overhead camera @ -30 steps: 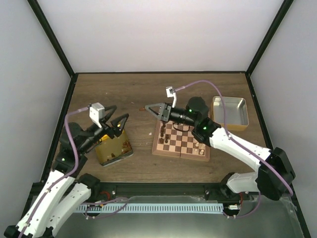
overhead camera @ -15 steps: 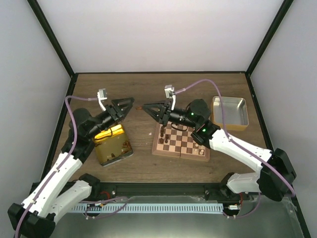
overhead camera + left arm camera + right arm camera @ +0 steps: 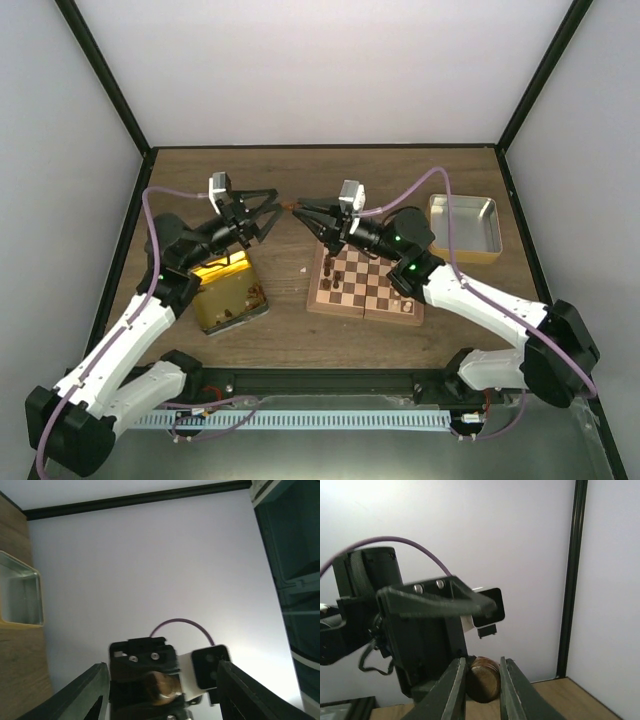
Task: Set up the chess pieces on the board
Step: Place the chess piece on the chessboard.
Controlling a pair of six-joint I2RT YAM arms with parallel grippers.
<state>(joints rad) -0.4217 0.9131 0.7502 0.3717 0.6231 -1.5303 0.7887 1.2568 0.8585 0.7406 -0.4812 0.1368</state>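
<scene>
Rounded, ringed brown wooden chess piece (image 3: 482, 685) pinched in right gripper (image 3: 481, 672), nose toward 9 o'clock; left gripper (image 3: 270, 210) jaws spread.

My left gripper (image 3: 272, 208) has swung off the gold tin (image 3: 228, 298) toward the middle. It now points tip to tip at the right gripper (image 3: 298, 209) beyond the board's (image 3: 370, 295) far left corner, with its jaws a little narrower. The right wrist has rolled so its camera sits on top, and it has carried the brown piece (image 3: 290, 205) slightly farther back.

board (image 3: 375, 292) flat; few chess pieces (image 3: 330, 266) on it
</scene>
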